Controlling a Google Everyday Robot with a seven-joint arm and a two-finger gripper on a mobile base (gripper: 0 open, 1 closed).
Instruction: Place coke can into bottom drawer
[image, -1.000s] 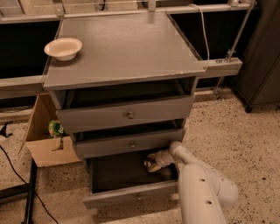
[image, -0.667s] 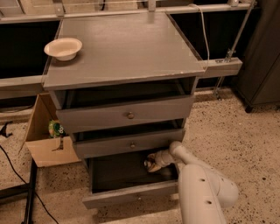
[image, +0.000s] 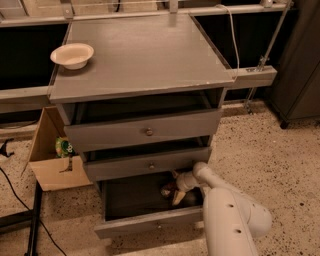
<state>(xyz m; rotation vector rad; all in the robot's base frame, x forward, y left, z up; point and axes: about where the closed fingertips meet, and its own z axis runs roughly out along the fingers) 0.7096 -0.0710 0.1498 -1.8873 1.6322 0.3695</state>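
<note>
Red coke can (image: 167, 190) sits at your gripper (image: 175, 193) inside the open bottom drawer (image: 131, 200); it's not clasped, markings unreadable

- Light is dim and warm overall; the grey tabletop (image: 145, 55) at upper centre has a soft sheen and no hard glare.
- The white bowl (image: 73, 54) at upper left casts only a faint shadow.
- The bottom drawer (image: 150, 223) at lower centre is deeply shadowed inside; the end effector (image: 176, 192) sits there, pale against the dark, and the coke can (image: 167, 190) beside it is dimly lit.
</note>
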